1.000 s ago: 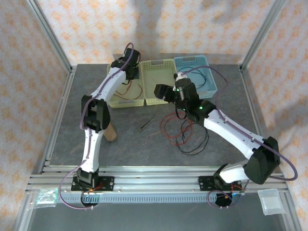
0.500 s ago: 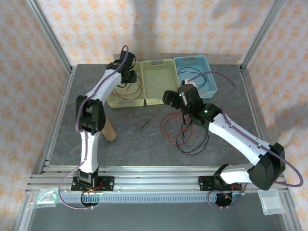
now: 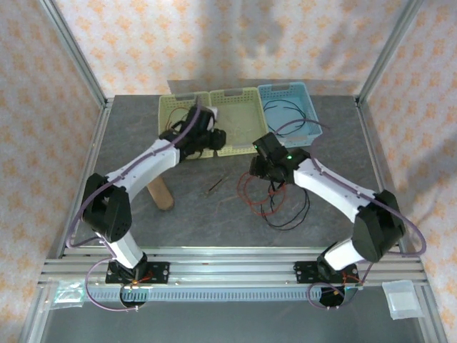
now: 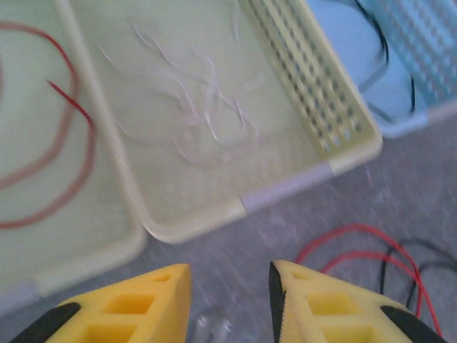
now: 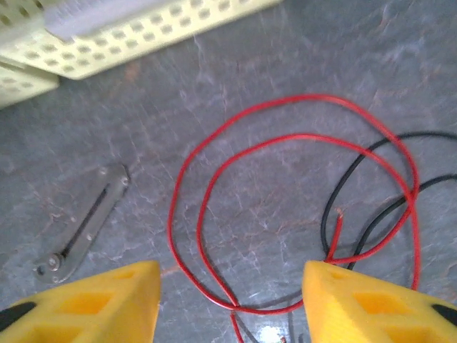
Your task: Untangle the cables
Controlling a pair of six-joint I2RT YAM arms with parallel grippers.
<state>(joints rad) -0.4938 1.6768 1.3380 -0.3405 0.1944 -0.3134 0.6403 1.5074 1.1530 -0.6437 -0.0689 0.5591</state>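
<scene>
Table: grey, with three baskets in a row at the far edge. These are the left yellow basket, the middle yellow basket and the blue basket.

Your right hand: jaws spread wide and empty, hovering over the tangle on the table. Your left hand: jaws parted less, also empty, over bare table just in front of the middle yellow basket's near corner.

Tangle: red cable lies in two overlapping loops, and the black cable crosses it on the right. One cut red end sits inside the loops.

In the baskets: red wire in the left yellow one, faint whitish wires in the middle one, black wire in the blue one.

Flat metal strip: on the table left of the red loops, apart from them.

Hard to read: both wrist views cut your fingers at the bottom edge. The near crossing of the red loops runs off frame there. The left wrist view is blurred, and you cannot tell what the small silvery thing between its fingers is. From above, your right arm covers part of the tangle.
</scene>
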